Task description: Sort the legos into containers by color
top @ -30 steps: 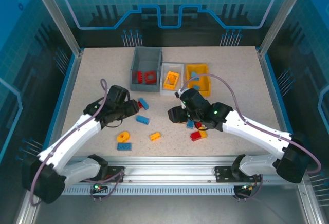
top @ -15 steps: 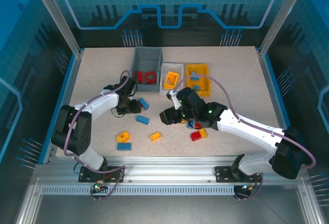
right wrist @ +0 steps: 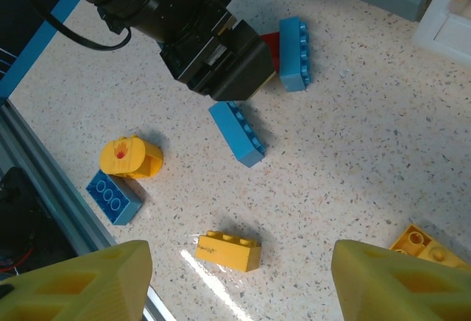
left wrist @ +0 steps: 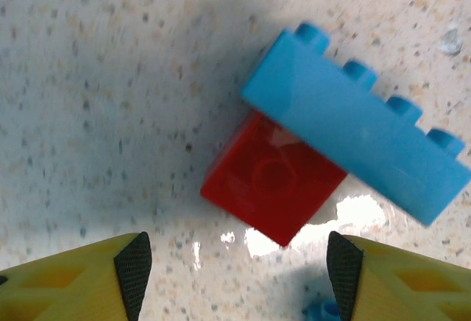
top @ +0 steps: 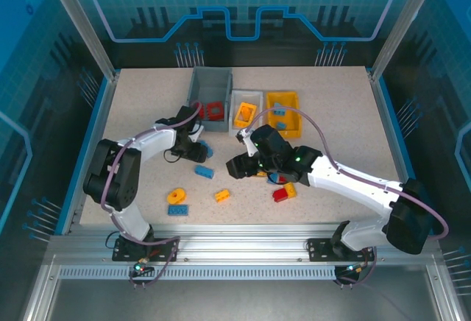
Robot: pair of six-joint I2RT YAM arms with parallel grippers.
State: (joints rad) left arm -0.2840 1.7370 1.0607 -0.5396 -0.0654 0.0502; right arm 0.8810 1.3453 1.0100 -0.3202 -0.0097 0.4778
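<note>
- Watching from above, I have the left gripper (top: 197, 138) just beside the grey container (top: 208, 84), and the right gripper (top: 237, 165) mid-table.
- Left wrist: it gapes empty, the red lego (left wrist: 272, 181) dead ahead and centred, a blue lego (left wrist: 353, 137) touching its far side.
- Right wrist: jaws wide, empty, farther off.

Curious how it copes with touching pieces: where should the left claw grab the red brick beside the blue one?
Probably from straight above, pinching the red brick across its two free sides that run away from the blue brick. The blue one lies against a third side, leaving no finger room there. The open left gripper would need turning to match.
</note>
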